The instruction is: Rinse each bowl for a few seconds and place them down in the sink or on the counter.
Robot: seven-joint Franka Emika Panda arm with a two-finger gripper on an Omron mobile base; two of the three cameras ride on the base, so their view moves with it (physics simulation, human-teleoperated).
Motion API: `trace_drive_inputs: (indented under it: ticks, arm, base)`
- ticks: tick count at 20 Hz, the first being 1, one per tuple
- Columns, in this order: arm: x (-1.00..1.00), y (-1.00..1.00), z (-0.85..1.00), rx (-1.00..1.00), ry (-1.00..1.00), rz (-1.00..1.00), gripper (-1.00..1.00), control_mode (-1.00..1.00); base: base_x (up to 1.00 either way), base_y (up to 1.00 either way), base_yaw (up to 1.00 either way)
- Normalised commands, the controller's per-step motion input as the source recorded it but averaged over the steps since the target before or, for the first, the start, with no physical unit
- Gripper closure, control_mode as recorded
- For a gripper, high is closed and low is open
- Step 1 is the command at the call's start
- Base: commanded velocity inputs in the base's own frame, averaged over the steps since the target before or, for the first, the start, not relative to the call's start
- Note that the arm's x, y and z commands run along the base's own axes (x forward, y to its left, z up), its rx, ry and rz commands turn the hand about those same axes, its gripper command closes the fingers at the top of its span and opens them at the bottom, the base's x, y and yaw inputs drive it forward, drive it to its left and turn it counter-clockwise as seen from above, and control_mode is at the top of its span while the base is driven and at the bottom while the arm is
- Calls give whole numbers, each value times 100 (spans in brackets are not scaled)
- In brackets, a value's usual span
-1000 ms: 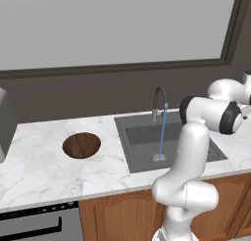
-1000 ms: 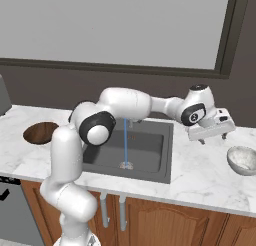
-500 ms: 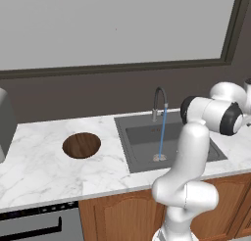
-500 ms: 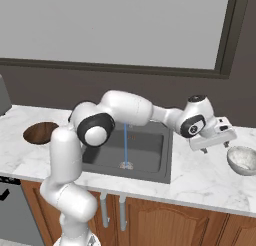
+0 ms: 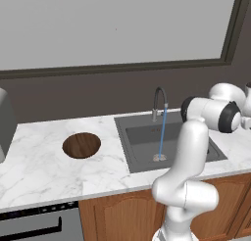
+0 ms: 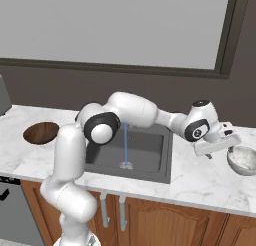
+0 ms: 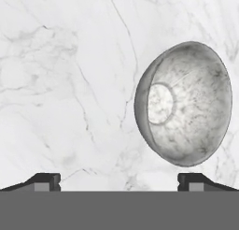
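The sink is sitting set into the surface, with the faucet standing at its back edge. One bowl is lying on the surface left of the sink; the other bowl is lying right of it, just beside the claw.

The arm was glossy white, built of rounded tubular links with bulbous joints capped by dark grey-black rings. Its end effector was a pale boxy block, and its two small fingertips were dark and squared.
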Motion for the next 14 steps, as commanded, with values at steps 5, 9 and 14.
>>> trace_drive_inputs:
  ticks: [5,9,14]
  arm:
    - [0,-19,-12,2,9,0,-100,-100]
    - [4,-10,-12,3,5,3,-100,-100]
    - [9,-14,-13,8,0,8,-100,-100]
  base:
    - [0,0,0]
    - [0,0,0]
    - [0,0,0]
